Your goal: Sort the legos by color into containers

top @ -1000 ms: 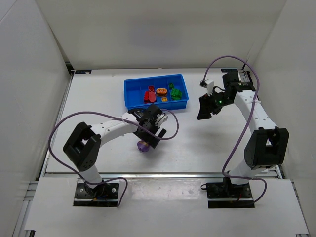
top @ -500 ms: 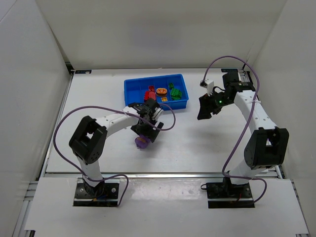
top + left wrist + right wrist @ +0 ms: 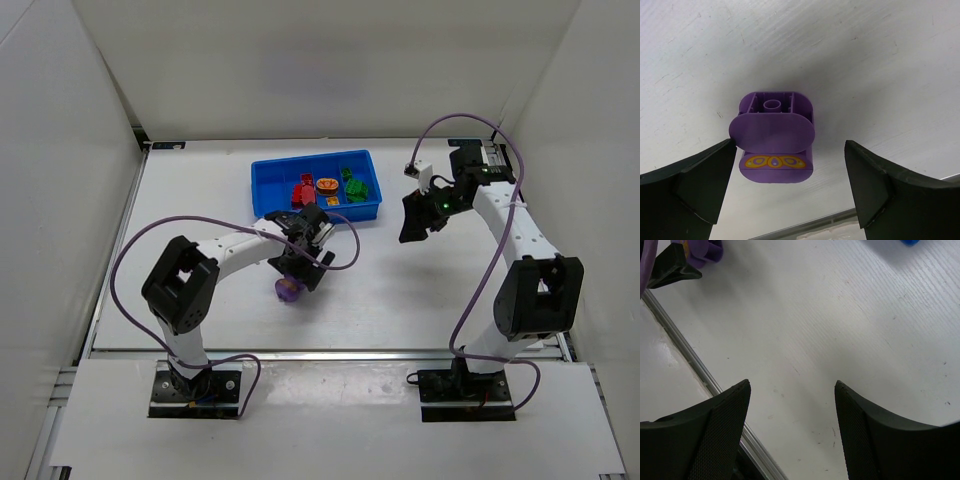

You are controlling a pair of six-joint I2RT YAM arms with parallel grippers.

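Left arm: the left gripper [image 3: 298, 270] is poised low over the white table [image 3: 420, 290], its jaws spread wide. In the left wrist view the left gripper [image 3: 790, 172] is seen straddling a rounded purple plastic brick [image 3: 772, 137]; a gap is visible at the right finger, so nothing is gripped. A yellow printed pattern is noted on one face of the brick.

Purple brick [image 3: 288, 291]: lying on the table just in front of the shallow bright-blue plastic tray [image 3: 262, 192], outside it.

Tray: red bricks [image 3: 302, 190], an orange brick [image 3: 327, 185] and green bricks [image 3: 354, 185] are held in separate side-by-side compartments.

Right arm: the right gripper [image 3: 411, 228] is held above the table right of the tray, jaws parted, nothing between them [image 3: 791, 390].
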